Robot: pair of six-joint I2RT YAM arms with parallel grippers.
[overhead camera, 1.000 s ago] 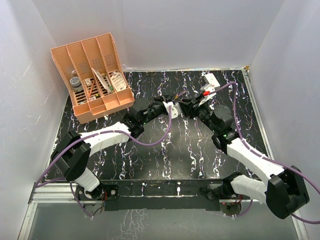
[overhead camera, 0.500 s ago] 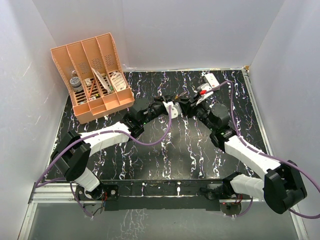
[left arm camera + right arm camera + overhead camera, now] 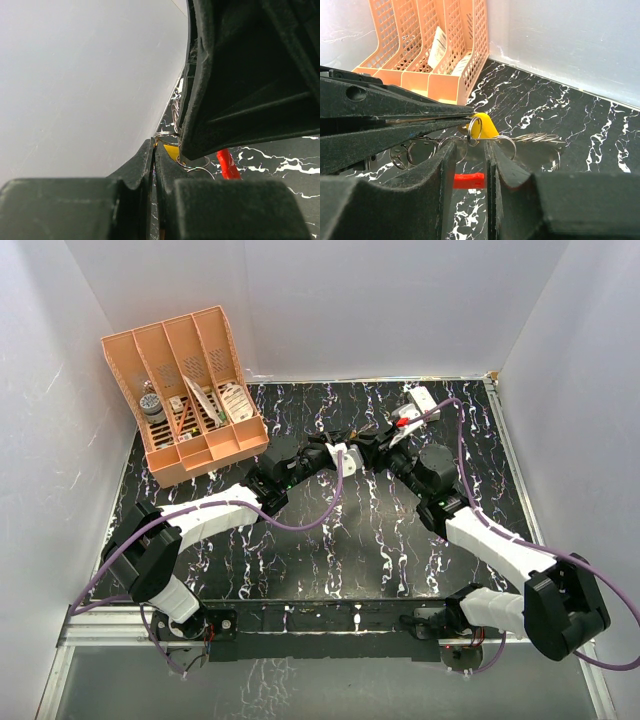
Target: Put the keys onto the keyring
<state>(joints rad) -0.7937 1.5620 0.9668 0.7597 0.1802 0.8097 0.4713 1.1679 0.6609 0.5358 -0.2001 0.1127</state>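
My left gripper is shut on a flat key with a small yellow head. That head pokes out at the fingertips, with thin wire rings chained to it. My right gripper meets it tip to tip above the back middle of the table. Its jaws stand a narrow gap apart, and the red keyring spans that gap. More wire rings trail to the right. No other keys show clearly.
An orange mesh file organiser with a few items in it stands at the back left. A white rectangular box lies by the back wall, just behind the right gripper. White walls close in the black marbled table.
The right gripper has shifted slightly left, toward the left gripper, with the red keyring moving along. The left arm has stayed put.
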